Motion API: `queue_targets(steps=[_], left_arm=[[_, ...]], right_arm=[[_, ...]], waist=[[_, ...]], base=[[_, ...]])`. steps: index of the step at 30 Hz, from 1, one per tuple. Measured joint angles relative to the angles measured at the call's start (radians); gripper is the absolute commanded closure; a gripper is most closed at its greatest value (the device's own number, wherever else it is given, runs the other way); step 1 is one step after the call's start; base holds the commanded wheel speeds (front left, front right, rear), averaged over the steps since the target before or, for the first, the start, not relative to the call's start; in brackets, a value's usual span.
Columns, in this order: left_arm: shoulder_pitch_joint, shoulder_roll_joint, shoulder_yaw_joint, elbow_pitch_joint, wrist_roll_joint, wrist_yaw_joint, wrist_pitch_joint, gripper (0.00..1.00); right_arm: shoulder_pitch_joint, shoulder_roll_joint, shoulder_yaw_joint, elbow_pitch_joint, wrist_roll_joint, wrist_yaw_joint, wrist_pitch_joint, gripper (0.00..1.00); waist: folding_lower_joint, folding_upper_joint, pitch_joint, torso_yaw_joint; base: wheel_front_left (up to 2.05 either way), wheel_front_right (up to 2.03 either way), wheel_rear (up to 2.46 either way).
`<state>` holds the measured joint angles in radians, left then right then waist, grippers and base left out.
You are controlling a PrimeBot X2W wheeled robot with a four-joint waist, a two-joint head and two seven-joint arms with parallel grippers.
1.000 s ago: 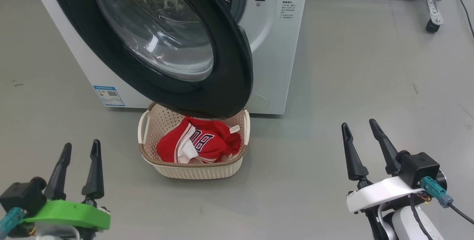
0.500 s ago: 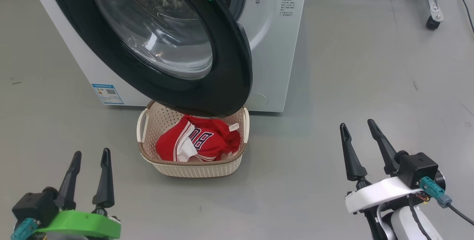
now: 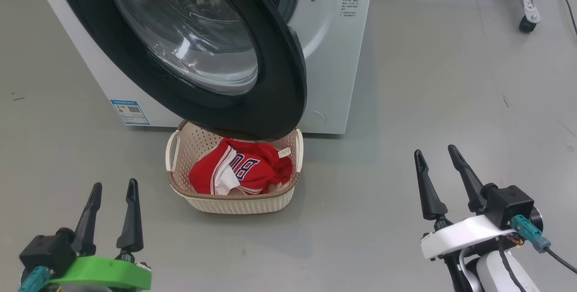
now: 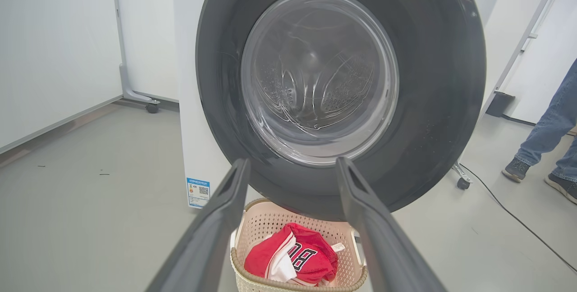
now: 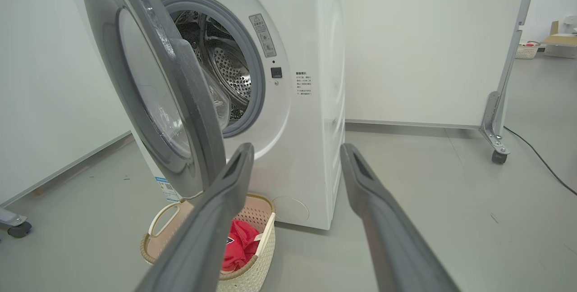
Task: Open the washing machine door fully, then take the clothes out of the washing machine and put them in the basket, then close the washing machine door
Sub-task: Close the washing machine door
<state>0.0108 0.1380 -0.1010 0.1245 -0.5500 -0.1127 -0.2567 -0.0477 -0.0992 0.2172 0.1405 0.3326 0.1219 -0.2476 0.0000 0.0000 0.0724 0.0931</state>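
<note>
The washing machine door (image 3: pixel 189 44) hangs partly open from the white washing machine (image 3: pixel 333 57), its black rim and glass bowl over the basket (image 3: pixel 234 202). Red clothes (image 3: pixel 239 172) with white trim lie inside the cream basket on the floor. In the left wrist view the door (image 4: pixel 342 80) faces the camera with the basket (image 4: pixel 257 233) and clothes (image 4: pixel 293 260) below it. The right wrist view shows the door (image 5: pixel 153 89) edge-on and the steel drum (image 5: pixel 225 66) behind it. My left gripper (image 3: pixel 112 188) is open at lower left, my right gripper (image 3: pixel 435 154) open at lower right, both holding nothing.
A white panel on a caster (image 3: pixel 525 24) stands behind the machine at upper right, with a black cable (image 3: pixel 563 3) running past it. A person's legs in jeans (image 4: pixel 550 134) stand at the far right of the left wrist view. Grey floor (image 3: pixel 428 93) lies around the basket.
My left gripper has drawn in to the right and down in the head view. The head view has shifted slightly. The right gripper, door and basket stay put.
</note>
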Motion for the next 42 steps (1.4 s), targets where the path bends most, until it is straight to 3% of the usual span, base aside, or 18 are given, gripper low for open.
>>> queue_targets(steps=[15,16,17,18,26,33,42], left_arm=[[0.014,-0.025,0.006,-0.001,0.027,-0.008,0.000,0.00],[0.014,-0.027,0.007,-0.001,0.028,-0.008,0.000,0.00],[0.014,-0.028,0.007,-0.001,0.031,-0.008,0.000,0.00],[0.014,-0.029,0.007,-0.001,0.033,-0.008,0.000,0.00],[0.014,-0.035,-0.015,-0.006,0.039,-0.008,0.000,0.00],[0.000,-0.045,-0.065,-0.018,0.040,-0.008,0.000,0.00],[-0.043,-0.059,-0.107,-0.023,0.034,-0.008,0.000,0.00]], right_arm=[[0.000,-0.003,0.002,0.000,0.001,0.000,0.000,0.00],[0.000,-0.003,0.003,0.000,0.001,0.000,0.000,0.24],[-0.001,-0.005,0.005,0.000,0.001,0.000,0.000,0.73],[-0.001,-0.010,0.011,-0.003,0.001,0.000,0.000,1.00],[-0.024,-0.049,0.087,-0.039,-0.011,0.000,0.000,1.00],[-0.139,-0.102,0.230,-0.060,-0.023,0.000,0.002,1.00],[-0.290,-0.144,0.336,-0.050,-0.021,0.000,0.036,1.00]], waist=[[0.0000,0.0000,0.003,0.001],[0.0000,0.0000,0.004,0.001],[0.0000,0.0000,0.004,0.001],[0.0000,0.0000,0.004,0.002],[0.0000,0.0000,0.026,0.017],[0.0000,0.0000,0.071,0.055],[0.0000,0.0000,0.131,0.125]], base=[[0.00,0.00,0.00],[0.00,0.00,0.00],[0.00,0.00,0.00],[0.00,0.00,0.00],[0.00,0.00,0.00],[0.00,0.00,0.00],[0.00,0.00,0.00]])
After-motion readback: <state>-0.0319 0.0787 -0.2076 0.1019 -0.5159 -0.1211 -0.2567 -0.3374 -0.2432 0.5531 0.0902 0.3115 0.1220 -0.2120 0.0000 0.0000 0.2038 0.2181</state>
